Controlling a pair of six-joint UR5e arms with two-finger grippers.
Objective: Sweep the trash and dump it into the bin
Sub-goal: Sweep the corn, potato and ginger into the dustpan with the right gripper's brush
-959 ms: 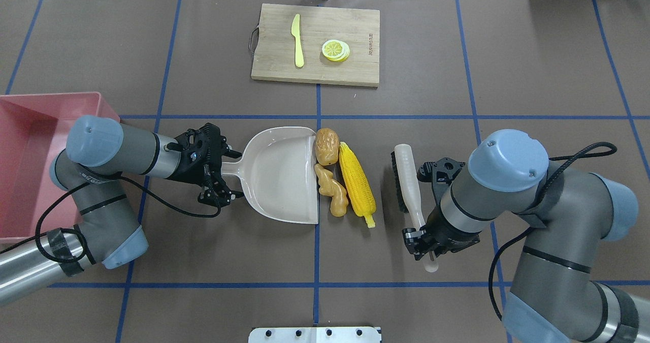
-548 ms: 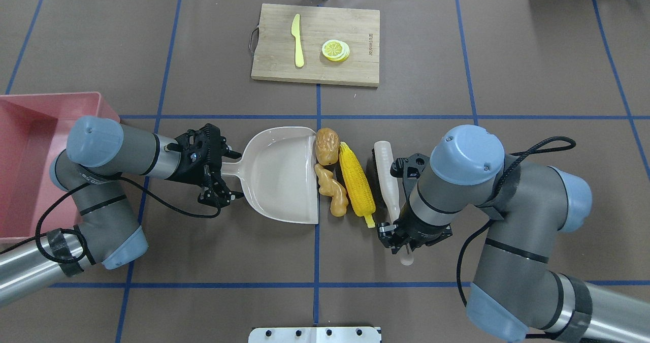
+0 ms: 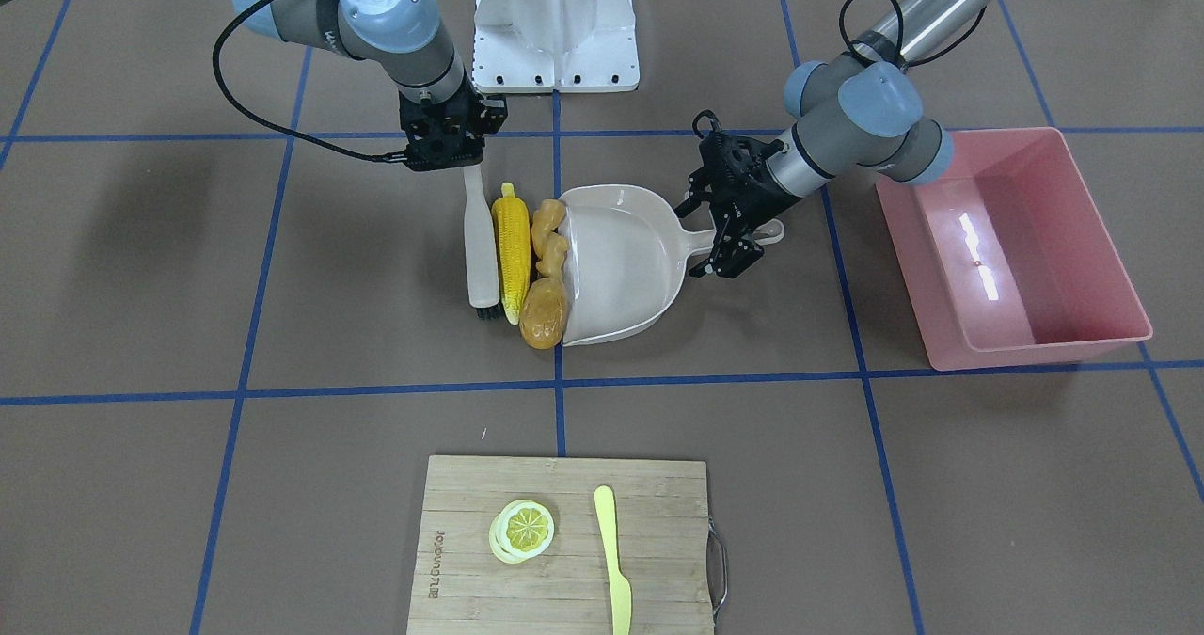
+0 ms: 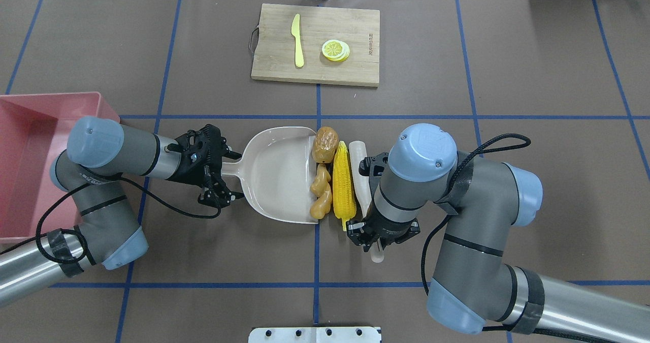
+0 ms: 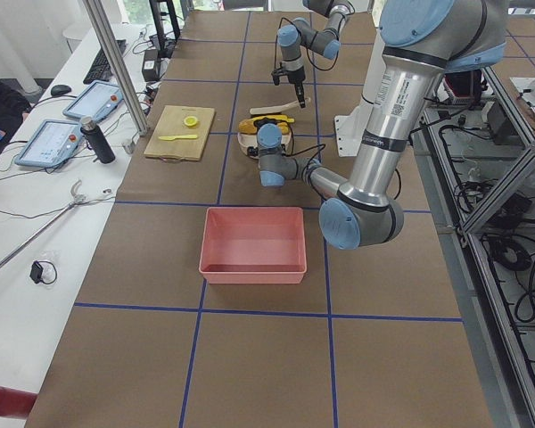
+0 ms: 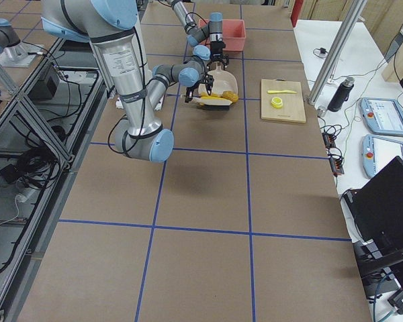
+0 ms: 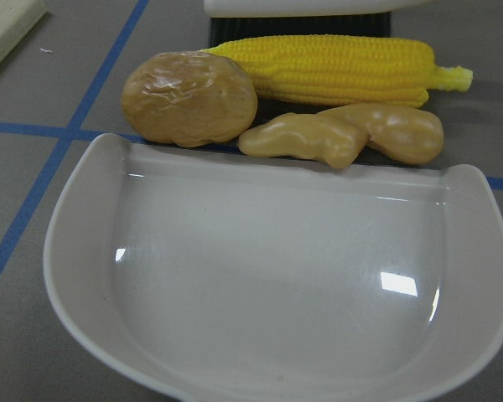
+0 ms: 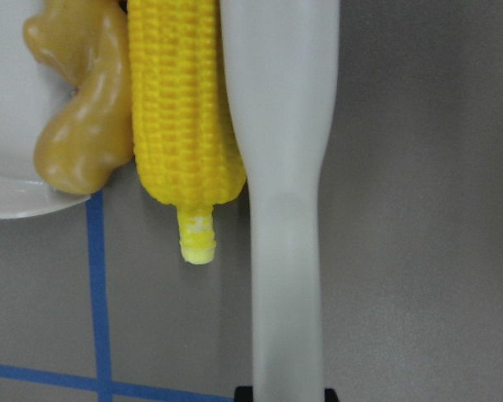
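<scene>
Three toy foods lay in a tight row at the open mouth of the beige dustpan [image 4: 277,175], near the middle of the table [image 4: 533,68]. The brown-orange potato-like lump [image 4: 325,145] sat at the far end of the lip, touching it. The tan ginger root [image 4: 321,199] lay against the lip, just outside the pan. The yellow corn cob [image 4: 343,188] lay along the ginger root's outer side, parallel with the lip, its pale stalk end pointing toward the robot. A white brush [image 4: 358,167] pressed along the corn cob's other side, dark bristles down on the table. The right gripper [image 4: 377,235] was clamped on the brush's thin handle, near its end. The left gripper [image 4: 228,172] was open around the dustpan's handle, with the pan's lip down on the table. The pink bin [image 4: 51,97] stood at the table's end on the robot's left, well apart from the dustpan. On the far side, a wooden cutting board [image 4: 355,28] carried a lemon slice [image 4: 335,50] and a pale yellow knife [image 4: 297,40].
</scene>
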